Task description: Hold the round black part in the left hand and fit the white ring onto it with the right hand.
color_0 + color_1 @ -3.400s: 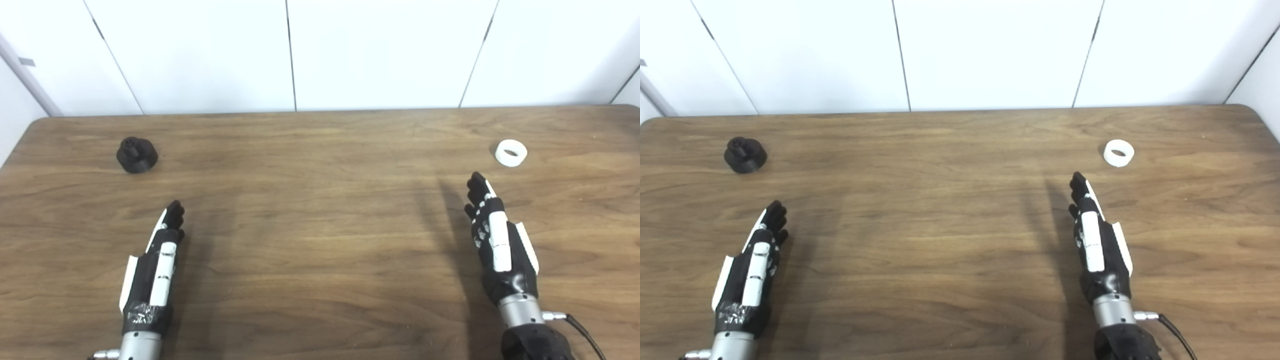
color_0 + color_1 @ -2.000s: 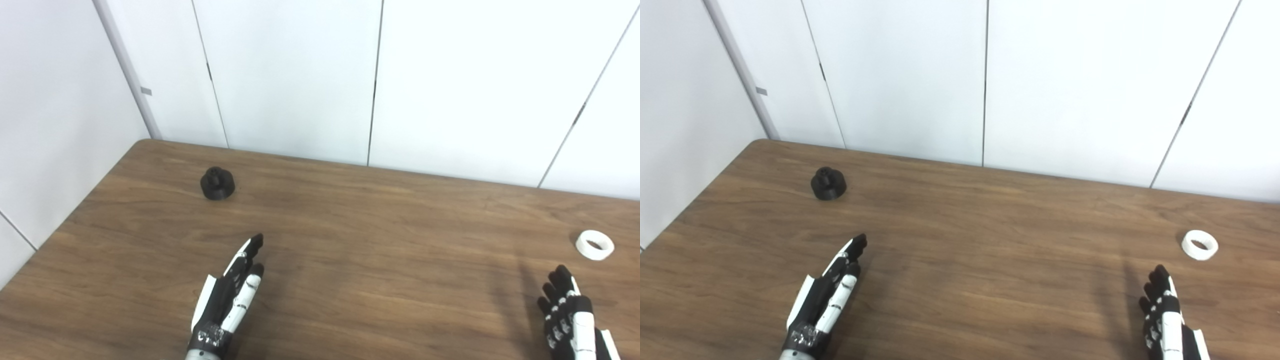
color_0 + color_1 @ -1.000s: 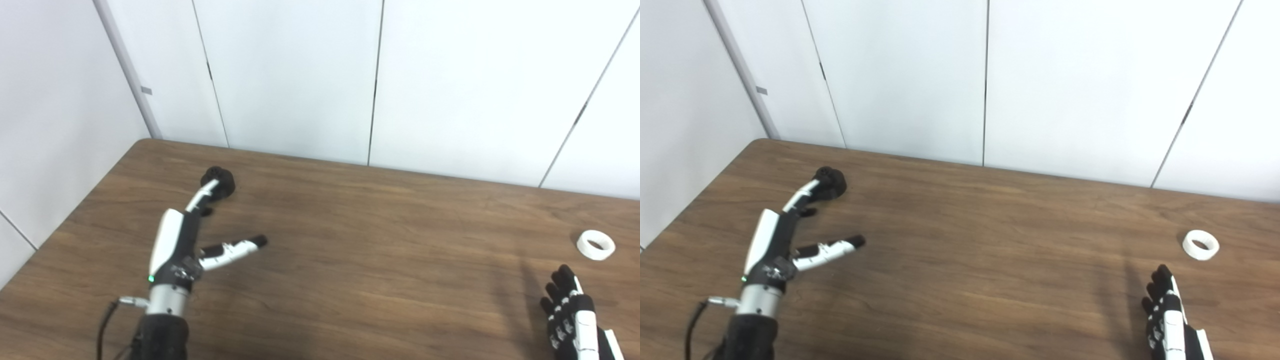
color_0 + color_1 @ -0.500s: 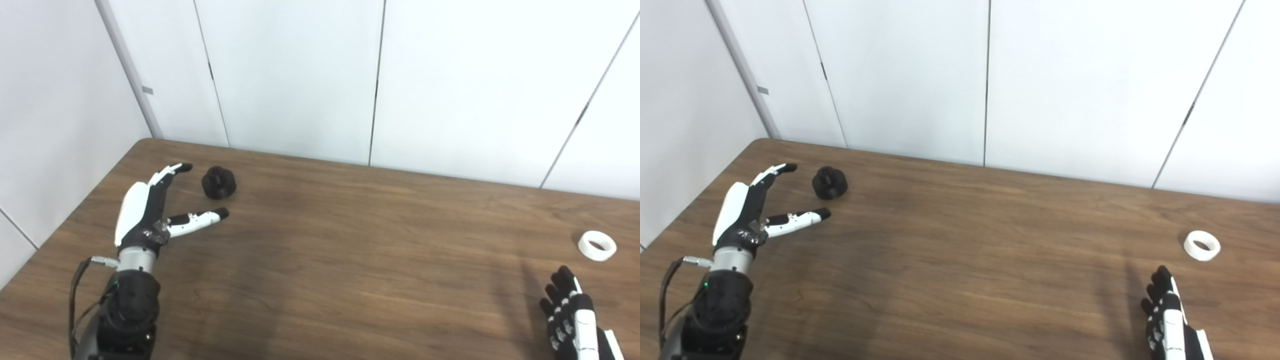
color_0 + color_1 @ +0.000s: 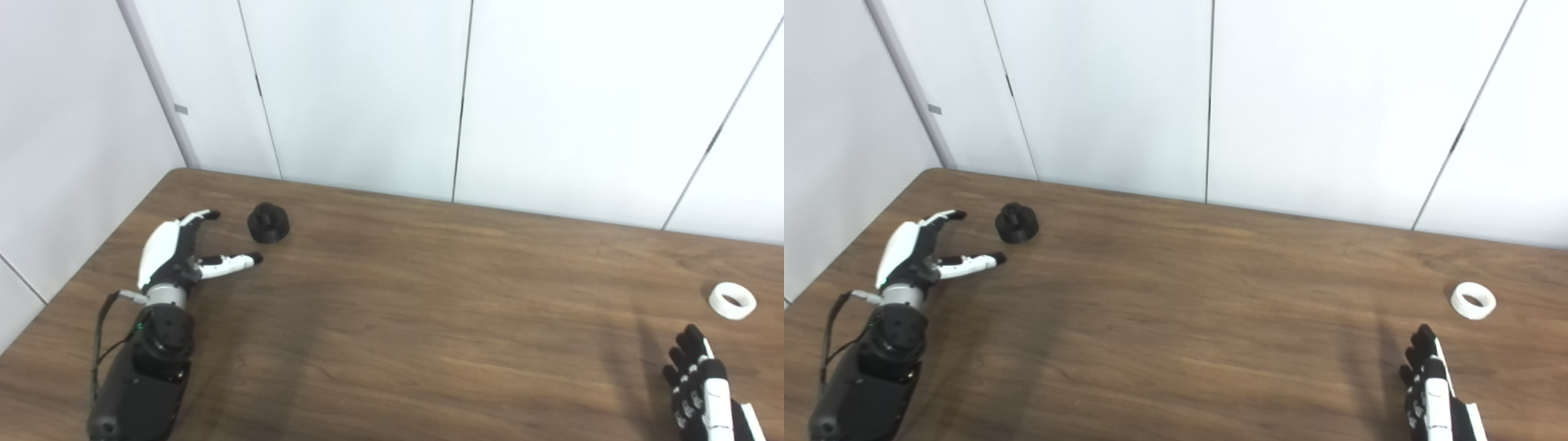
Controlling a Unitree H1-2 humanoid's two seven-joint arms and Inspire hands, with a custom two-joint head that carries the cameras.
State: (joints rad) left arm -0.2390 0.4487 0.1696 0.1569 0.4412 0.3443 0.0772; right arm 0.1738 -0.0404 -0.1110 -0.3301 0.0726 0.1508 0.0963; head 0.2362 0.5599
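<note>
The round black part (image 5: 267,223) stands on the wooden table (image 5: 429,294) near its far left corner. My left hand (image 5: 177,254) lies just left of and a little nearer than the part, open, thumb and fingers spread wide, not touching it. The white ring (image 5: 732,301) rests on the table at the far right. My right hand (image 5: 701,389) sits at the bottom right edge, a short way in front of the ring, fingers stretched out flat and holding nothing.
White wall panels (image 5: 367,92) rise directly behind the table's far edge and along its left side. The table's left edge (image 5: 73,288) runs close beside my left arm.
My left hand has swung out to the left and sunk lower toward the table, now beside the black part. The right hand and the ring stay where they were.
</note>
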